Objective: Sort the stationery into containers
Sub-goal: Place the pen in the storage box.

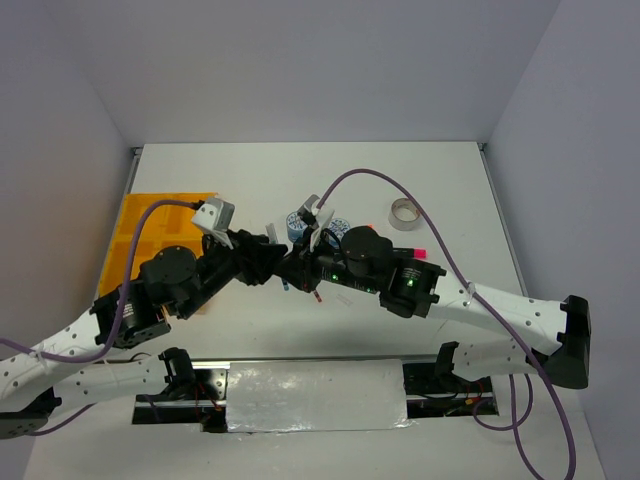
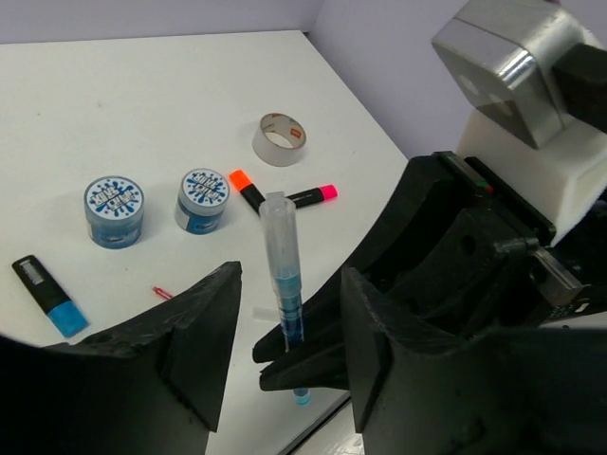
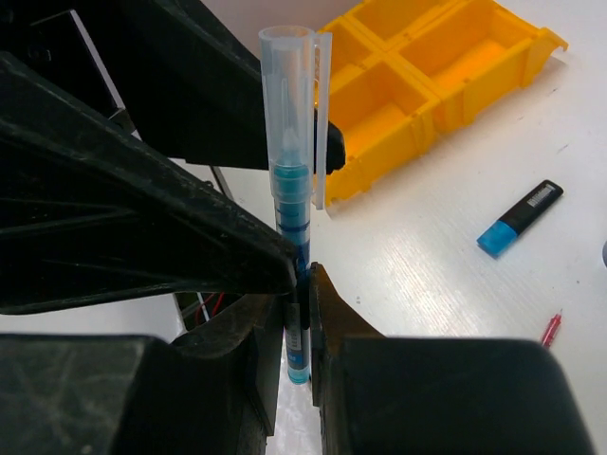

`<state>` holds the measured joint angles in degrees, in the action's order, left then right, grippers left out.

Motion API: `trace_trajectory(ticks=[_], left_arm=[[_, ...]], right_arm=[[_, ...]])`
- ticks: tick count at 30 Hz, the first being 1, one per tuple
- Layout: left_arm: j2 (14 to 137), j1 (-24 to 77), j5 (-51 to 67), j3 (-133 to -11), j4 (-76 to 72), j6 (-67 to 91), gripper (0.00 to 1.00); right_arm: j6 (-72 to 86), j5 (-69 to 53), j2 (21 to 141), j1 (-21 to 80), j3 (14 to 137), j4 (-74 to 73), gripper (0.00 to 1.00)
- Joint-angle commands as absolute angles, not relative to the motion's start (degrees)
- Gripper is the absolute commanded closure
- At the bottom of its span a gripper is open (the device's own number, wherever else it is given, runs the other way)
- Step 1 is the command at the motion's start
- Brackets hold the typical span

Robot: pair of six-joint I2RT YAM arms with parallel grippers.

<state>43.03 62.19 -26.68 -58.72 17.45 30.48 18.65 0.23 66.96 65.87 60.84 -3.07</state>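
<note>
My right gripper (image 3: 302, 284) is shut on the lower part of a thin blue pen (image 3: 289, 142) and holds it upright above the table. The left gripper (image 2: 289, 284) is open, with one jaw on each side of that pen (image 2: 283, 275) and neither touching it. Both grippers meet in mid-table (image 1: 285, 265). On the table lie two blue-white jars (image 2: 114, 210) (image 2: 202, 201), a silvery tape ring (image 2: 281, 138), orange (image 2: 247, 188), pink (image 2: 313, 196) and blue (image 2: 49, 296) highlighters, and a red pen (image 2: 161, 293). The yellow tray (image 1: 150, 240) sits at the left.
The tray's compartments (image 3: 446, 57) that I can see hold nothing. Both arms cross the near half of the table, and the purple cables arch over them. The table's near edge (image 2: 322, 417) runs well nearer to me than the held pen.
</note>
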Motion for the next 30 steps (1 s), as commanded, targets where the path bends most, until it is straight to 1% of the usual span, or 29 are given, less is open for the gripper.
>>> trace_trajectory(ticks=[1,2,4,15,16,17,19,22,23,24,25,26,27,29,30], left_arm=[[43.24,62.49,-23.56,-59.15,12.83,31.11,0.43],[43.42,62.4,-23.47,-59.06,12.92,31.29,0.48],[43.68,62.49,-23.12,-58.71,13.01,31.64,0.52],[42.8,62.49,-23.12,-55.9,13.27,32.78,0.56],[42.89,62.49,-23.38,-55.9,13.36,32.78,0.65],[42.89,62.4,-23.64,-55.99,13.71,32.96,0.72],[42.72,62.4,-23.99,-55.9,13.89,32.87,0.82],[42.54,62.4,-24.34,-55.72,13.97,32.87,0.84],[42.63,62.4,-24.26,-55.72,13.97,32.78,0.89],[42.71,62.49,-24.34,-55.64,13.97,32.78,0.97],[42.71,62.49,-24.69,-55.72,14.15,32.7,1.0],[42.63,62.49,-24.96,-55.81,14.24,32.52,1.0],[42.63,62.4,-25.31,-55.81,14.59,32.35,1.0],[42.63,62.4,-28.02,-56.42,15.38,31.99,1.0],[42.54,62.49,-29.17,-56.69,16.34,31.64,1.0]], right_arm=[[19.16,1.14,65.65,66.27,62.67,-0.18,1.0],[19.07,1.14,65.57,66.36,62.67,-0.18,1.0],[18.99,1.49,65.48,66.27,62.93,-0.18,1.0],[18.9,2.81,64.6,66.27,63.02,-0.35,1.0],[18.9,2.81,64.51,66.27,63.1,-0.35,1.0],[18.81,2.81,64.51,66.36,63.11,-0.35,1.0],[18.9,2.46,64.69,66.27,63.19,-0.35,1.0],[18.9,2.46,64.6,66.27,63.28,-0.35,1.0],[18.98,2.55,64.6,66.27,63.28,-0.26,1.0],[18.9,2.37,64.69,66.27,63.28,-0.18,0.95],[18.81,2.29,64.69,66.27,63.28,-0.26,0.89],[18.81,2.11,64.69,66.27,63.28,-0.26,0.81],[18.63,2.02,64.6,66.27,62.93,-0.18,0.56],[18.63,1.58,63.9,66.27,61.97,-0.18,0.38],[18.37,1.41,63.55,66.27,61.44,-0.18,0.25]])
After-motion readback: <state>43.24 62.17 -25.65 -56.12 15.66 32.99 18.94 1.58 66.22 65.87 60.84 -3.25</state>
